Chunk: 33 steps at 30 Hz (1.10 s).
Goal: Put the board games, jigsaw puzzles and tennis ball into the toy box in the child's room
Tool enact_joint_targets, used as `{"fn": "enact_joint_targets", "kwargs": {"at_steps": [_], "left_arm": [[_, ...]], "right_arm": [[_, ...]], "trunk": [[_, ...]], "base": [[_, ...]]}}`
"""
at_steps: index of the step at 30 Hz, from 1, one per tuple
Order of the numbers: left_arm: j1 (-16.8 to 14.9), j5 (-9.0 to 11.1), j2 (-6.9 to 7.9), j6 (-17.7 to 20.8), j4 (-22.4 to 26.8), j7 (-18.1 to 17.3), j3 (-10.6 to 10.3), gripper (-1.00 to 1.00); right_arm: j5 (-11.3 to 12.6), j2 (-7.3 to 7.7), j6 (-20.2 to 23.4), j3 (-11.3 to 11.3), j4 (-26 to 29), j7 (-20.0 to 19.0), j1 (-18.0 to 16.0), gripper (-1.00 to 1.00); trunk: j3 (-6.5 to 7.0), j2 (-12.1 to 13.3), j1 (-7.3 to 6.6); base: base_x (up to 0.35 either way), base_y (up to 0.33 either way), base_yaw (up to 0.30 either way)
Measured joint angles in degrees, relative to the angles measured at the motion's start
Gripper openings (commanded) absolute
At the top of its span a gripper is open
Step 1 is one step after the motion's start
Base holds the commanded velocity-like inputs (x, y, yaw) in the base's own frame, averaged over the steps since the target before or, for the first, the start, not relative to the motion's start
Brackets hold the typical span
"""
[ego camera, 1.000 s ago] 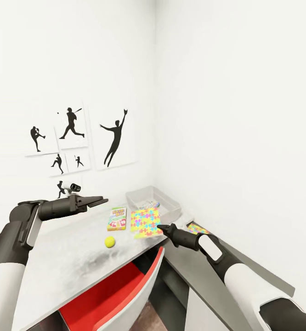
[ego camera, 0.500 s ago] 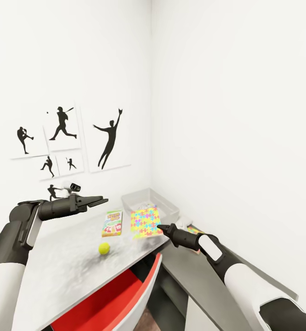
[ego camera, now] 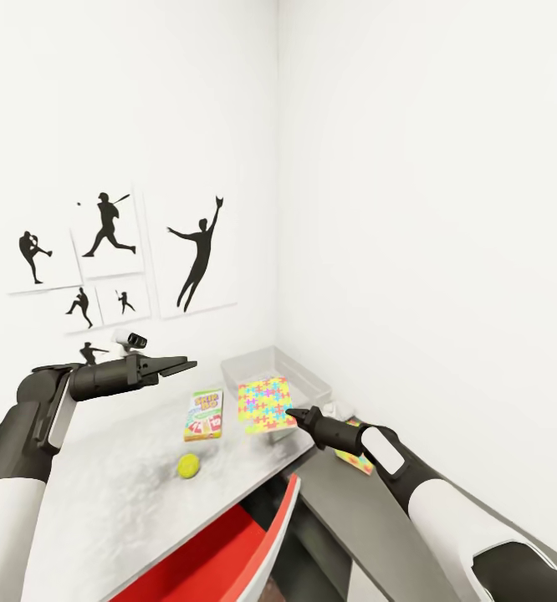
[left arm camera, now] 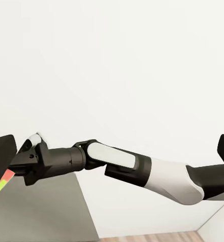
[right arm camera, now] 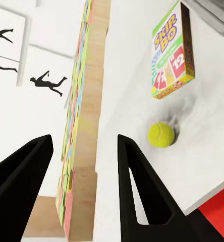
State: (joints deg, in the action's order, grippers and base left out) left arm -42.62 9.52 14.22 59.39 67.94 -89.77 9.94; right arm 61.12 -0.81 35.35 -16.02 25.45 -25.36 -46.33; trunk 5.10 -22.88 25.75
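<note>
My right tool (ego camera: 290, 413) has its two fingers (right arm camera: 137, 186) spread apart on either side of the near edge of a jigsaw puzzle (ego camera: 265, 404). In the right wrist view the puzzle sits edge-on between them, and it moves along with the tool, so the tool is holding it. From the head view the tip sits right at the puzzle's 5 o'clock corner.

My left tool (ego camera: 181, 364) hangs in the air above the surface (ego camera: 128, 485), fingers wide open, nothing between them, well clear of everything below.

From the puzzle outward: at its 9 o'clock, just beside it, lies the Skip-Bo board game (ego camera: 204, 414), flat on the pale grey surface. At 7 o'clock from that box, near the front edge, rests the tennis ball (ego camera: 187, 466). At the puzzle's 12 o'clock, pushed into the corner of the white walls, sits the toy box (ego camera: 312, 383); the puzzle's far edge looks to lean on or overlap its rim. A second jigsaw puzzle (ego camera: 351, 453) lies at 4 o'clock, on the lower dark part of the surface, partly hidden by my right arm.

A red chair (ego camera: 228, 543) is tucked under the front edge. Black baseball-player silhouettes (ego camera: 196, 251) hang on the wall at 10 o'clock.
</note>
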Motion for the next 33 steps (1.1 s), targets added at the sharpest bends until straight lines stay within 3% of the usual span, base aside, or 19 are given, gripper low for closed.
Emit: {"fn": "enact_joint_targets", "kwargs": {"at_steps": [16,33], "left_arm": [[0.0,0.0,0.0,0.0,0.22,0.0,0.0,1.0],[0.02,0.0,0.0,0.0,0.35,0.0,-0.05,1.0]], "right_arm": [[-0.07,0.0,0.0,0.0,0.0,0.0,0.0,-1.0],[-0.08,0.0,-0.03,0.0,0.0,0.0,0.03,-1.0]], "trunk": [[0.0,0.01,0.0],[0.0,0.01,0.01]], "base": [[0.114,0.02,0.0],[0.02,0.016,0.0]]}}
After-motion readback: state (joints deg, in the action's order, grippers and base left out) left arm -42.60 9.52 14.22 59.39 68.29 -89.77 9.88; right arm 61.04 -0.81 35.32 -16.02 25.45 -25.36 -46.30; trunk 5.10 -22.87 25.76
